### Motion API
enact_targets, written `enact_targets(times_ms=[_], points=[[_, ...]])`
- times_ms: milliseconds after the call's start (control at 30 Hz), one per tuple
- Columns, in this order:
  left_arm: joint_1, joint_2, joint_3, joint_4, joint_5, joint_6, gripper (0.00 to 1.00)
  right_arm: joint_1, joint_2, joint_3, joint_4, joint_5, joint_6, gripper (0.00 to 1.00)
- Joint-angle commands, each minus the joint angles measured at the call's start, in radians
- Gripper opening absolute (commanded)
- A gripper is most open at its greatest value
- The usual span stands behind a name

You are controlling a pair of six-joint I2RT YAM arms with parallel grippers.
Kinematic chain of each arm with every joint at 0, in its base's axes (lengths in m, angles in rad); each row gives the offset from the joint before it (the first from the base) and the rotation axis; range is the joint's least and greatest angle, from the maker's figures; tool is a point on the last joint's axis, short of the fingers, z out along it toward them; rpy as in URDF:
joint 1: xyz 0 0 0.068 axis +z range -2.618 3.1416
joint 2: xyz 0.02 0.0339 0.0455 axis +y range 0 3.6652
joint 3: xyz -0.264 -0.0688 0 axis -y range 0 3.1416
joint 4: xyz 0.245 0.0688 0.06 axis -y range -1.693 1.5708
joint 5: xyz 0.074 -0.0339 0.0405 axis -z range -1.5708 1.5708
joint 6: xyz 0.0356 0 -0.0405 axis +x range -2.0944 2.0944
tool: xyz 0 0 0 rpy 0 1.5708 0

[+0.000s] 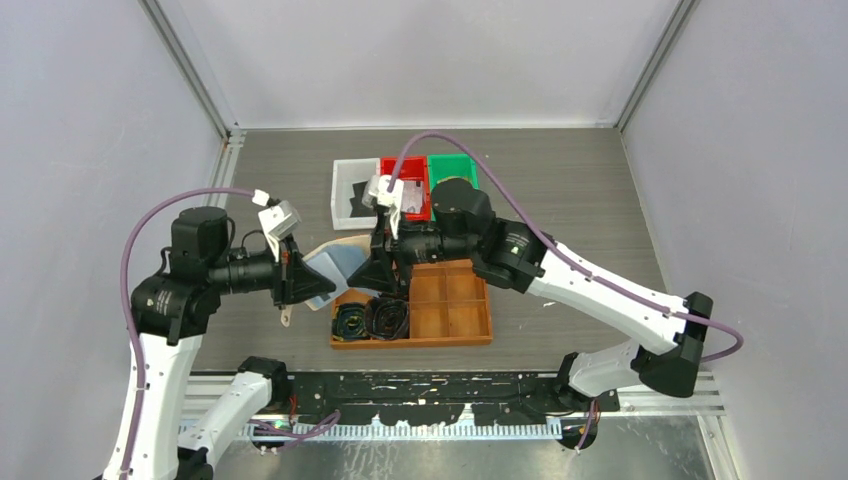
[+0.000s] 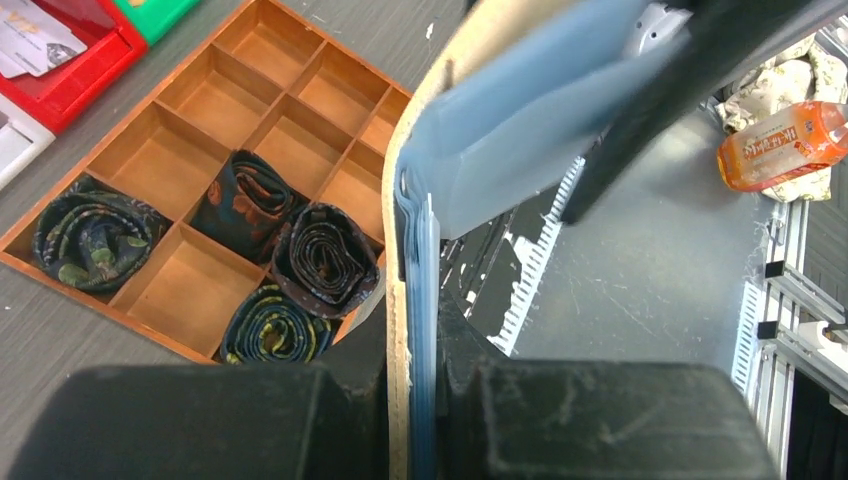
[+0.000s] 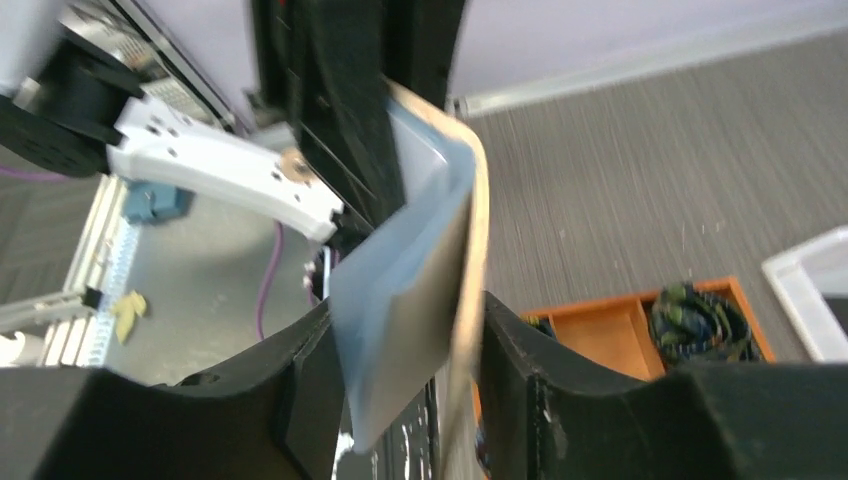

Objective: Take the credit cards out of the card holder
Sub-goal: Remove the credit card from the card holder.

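Tan card holder (image 1: 338, 262) hangs above the grey desk (image 1: 580, 200), left of centre in the overhead view, between the two arms. It is partly unfolded, with its pale blue pockets showing. The left fingers (image 1: 308, 283) come at it from the left and pinch its edge. In the left wrist view, the tan cover and blue leaves are squeezed edge-on between the two black fingers at the bottom of the frame. The right fingers (image 1: 368, 278) reach in from the right and stand spread, one on either side of the holder. The right wrist view is blurred, and I cannot tell whether they press on it.

Below and right of the holder, a wooden tray (image 1: 452, 302) lies on the desk, with dark coiled neckties (image 1: 372, 318) in its lower left compartments. Above the tray in the frame, a white bin (image 1: 350, 180), a red bin (image 1: 410, 165) and a green bin (image 1: 455, 168) sit side by side. Pale credit cards (image 2: 35, 42) lie in the red bin.
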State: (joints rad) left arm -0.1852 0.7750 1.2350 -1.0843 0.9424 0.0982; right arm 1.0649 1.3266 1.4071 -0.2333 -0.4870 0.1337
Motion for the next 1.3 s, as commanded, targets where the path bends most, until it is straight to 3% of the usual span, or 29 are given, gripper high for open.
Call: enact_targets(times_ms=[0,67,133,233,267,333,400,467,633,700,767,833,1267], points=[[0.001,0.003,0.059,-0.043,0.032,0.074,0.03,0.000,0.026,0.071,-0.129,0.051,-0.087,0.51],[0.001,0.012,0.067,-0.062,0.043,0.094,0.04,0.000,0.034,0.087,-0.142,0.082,-0.095,0.46],[0.001,0.017,0.078,-0.084,0.048,0.120,0.04,0.000,0.035,0.095,-0.141,0.121,-0.094,0.36],[0.001,0.026,0.091,-0.117,0.046,0.159,0.08,0.000,0.026,0.099,-0.110,0.183,-0.065,0.03],[0.001,0.027,0.092,-0.115,0.044,0.162,0.14,0.000,0.020,0.097,-0.101,0.186,-0.058,0.01],[0.000,0.024,0.082,-0.098,0.040,0.148,0.49,0.001,0.004,0.086,-0.071,0.135,-0.045,0.01],[0.001,0.005,0.057,-0.039,0.026,0.077,0.75,0.001,-0.020,0.053,-0.004,0.092,-0.012,0.01],[0.001,-0.033,0.015,0.059,0.023,-0.014,0.83,0.000,-0.053,0.009,0.068,0.086,0.022,0.01],[0.000,-0.165,-0.115,0.341,0.025,-0.249,0.82,-0.001,-0.150,-0.108,0.221,0.113,0.104,0.01],[0.001,-0.189,-0.143,0.409,0.018,-0.311,0.73,-0.001,-0.185,-0.151,0.284,0.130,0.141,0.01],[0.001,-0.196,-0.154,0.454,0.012,-0.367,0.58,-0.001,-0.216,-0.189,0.326,0.150,0.175,0.01],[0.002,-0.199,-0.152,0.492,0.034,-0.423,0.52,-0.001,-0.236,-0.213,0.354,0.162,0.207,0.01],[0.001,-0.207,-0.147,0.709,0.091,-0.694,0.52,-0.001,-0.255,-0.247,0.409,0.179,0.316,0.01]])
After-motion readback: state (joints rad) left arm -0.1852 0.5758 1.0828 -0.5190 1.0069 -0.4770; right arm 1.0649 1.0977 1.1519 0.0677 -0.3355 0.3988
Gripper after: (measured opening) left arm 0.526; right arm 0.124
